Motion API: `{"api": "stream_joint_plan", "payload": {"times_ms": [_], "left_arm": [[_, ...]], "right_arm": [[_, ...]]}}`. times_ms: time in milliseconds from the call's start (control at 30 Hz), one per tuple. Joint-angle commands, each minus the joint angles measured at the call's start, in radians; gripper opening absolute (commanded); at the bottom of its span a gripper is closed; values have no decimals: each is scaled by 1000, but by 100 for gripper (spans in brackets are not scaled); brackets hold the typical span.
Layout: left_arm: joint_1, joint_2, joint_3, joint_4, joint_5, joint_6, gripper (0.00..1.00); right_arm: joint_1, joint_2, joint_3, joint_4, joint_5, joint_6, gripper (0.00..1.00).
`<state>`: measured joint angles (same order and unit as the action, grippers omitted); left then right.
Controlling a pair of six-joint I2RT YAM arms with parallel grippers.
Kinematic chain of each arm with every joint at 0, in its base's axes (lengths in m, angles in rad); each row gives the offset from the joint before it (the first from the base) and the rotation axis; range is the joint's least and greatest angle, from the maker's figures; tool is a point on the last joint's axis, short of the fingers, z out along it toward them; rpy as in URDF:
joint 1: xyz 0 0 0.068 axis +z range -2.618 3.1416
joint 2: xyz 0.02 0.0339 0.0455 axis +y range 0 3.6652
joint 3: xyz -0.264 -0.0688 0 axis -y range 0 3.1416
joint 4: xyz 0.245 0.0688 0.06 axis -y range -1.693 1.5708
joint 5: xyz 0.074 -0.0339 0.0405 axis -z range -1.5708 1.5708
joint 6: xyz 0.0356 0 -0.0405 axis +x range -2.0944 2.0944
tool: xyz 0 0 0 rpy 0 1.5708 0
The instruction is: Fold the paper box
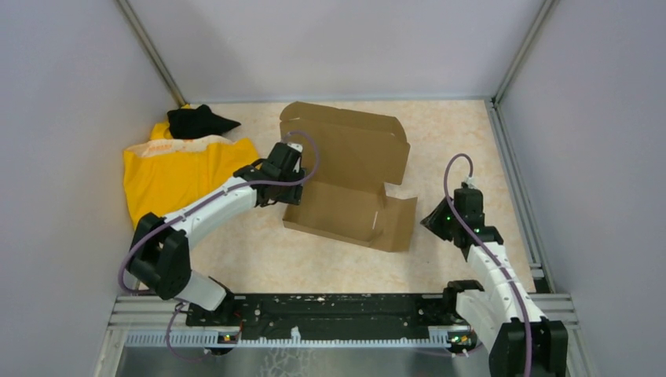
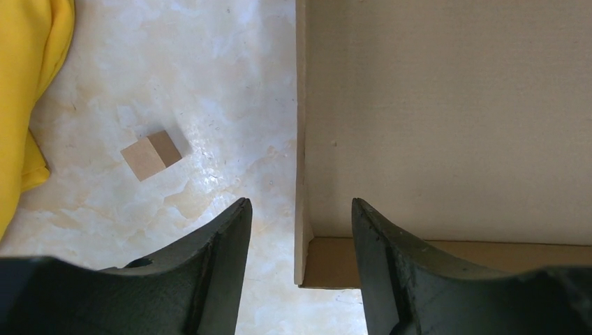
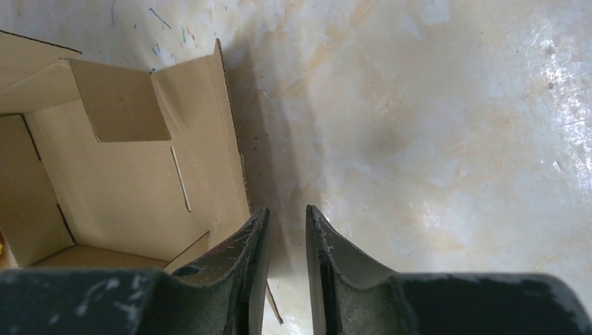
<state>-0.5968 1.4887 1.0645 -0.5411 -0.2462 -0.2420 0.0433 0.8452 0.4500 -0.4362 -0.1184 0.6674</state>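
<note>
Top view: the paper box [image 1: 345,196] lies mid-table [image 1: 251,251], partly folded. Its tray is formed, the rear lid panel stands up, and the right end flap is splayed outward. We see plain brown corrugated cardboard on every face in view.

Left gripper [image 2: 300,204]: at the box's left side wall. Its fingers [image 2: 227,241] are apart and straddle the wall's top edge, one outside over the table and one inside over the tray floor. There is a gap on both sides, so we record no clamp.

Right gripper [image 3: 287,213]: over bare table just beside the right end flap. The jaws are nearly together, a narrow gap between them, and we see nothing gripped.

Also present:
- A small brown cardboard scrap [image 2: 150,155] on the table left of the box.
- A yellow cloth [image 1: 177,173] at far left, with a black cloth [image 1: 196,122] on its rear edge.
</note>
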Motion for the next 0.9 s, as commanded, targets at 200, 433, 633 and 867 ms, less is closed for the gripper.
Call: {"api": "stream_joint_plan", "payload": {"times_ms": [200,433,633,867], "left_arm": [[-20,49,0,23,-34,-16,40],[-24,67,4,26,-32,-19,35],[-27,82,3,35,-27,-19,28],[-29,92,3,35,-34,-20,16]], "right_arm": [[-35,11,-47,104,-75,27,19],[-34,37,-81,155,-96,31,16],[-35,87,-113,242,-146,47,13],[-34,120,-108,292,-192,52,11]]}}
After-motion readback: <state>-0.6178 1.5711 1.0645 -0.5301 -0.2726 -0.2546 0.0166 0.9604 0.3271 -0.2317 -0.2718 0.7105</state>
